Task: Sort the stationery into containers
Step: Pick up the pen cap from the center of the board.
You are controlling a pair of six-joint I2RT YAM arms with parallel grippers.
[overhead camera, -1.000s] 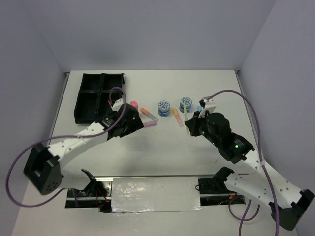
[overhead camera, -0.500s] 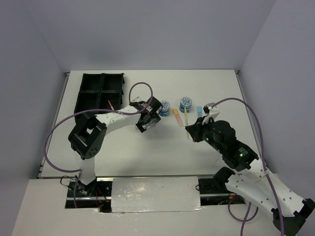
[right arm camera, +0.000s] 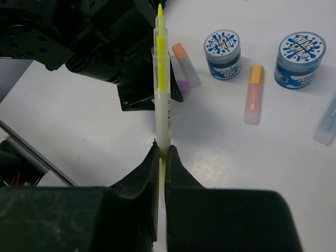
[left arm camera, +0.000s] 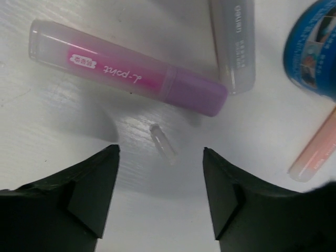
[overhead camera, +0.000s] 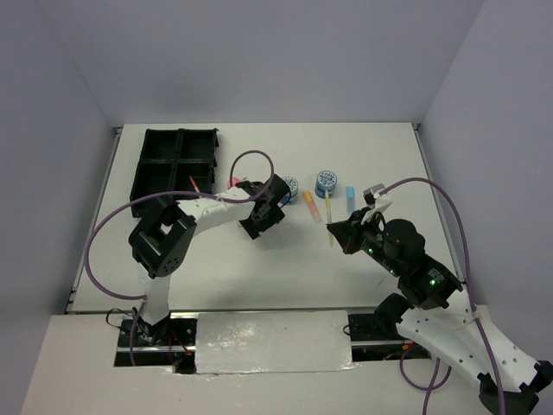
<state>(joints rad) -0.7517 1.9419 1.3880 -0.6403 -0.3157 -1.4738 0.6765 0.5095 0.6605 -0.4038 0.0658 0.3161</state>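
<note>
Top view: black plastic four-compartment tray [overhead camera: 155,181] at far left of white table [overhead camera: 259,277], thin orange pen [overhead camera: 194,183] in its near right compartment. Left gripper [overhead camera: 266,212] near one round blue-patterned tin [overhead camera: 288,186].

Left wrist: jaws spread, empty, over table. Pink translucent marker with purple cap [left arm camera: 126,76] lies just beyond the fingertips.

Right wrist: right gripper [right arm camera: 161,151] pinches thin yellow-green pen [right arm camera: 161,79], lifted off the table. Pastel orange marker [right arm camera: 253,94] lies between both tins.
</note>
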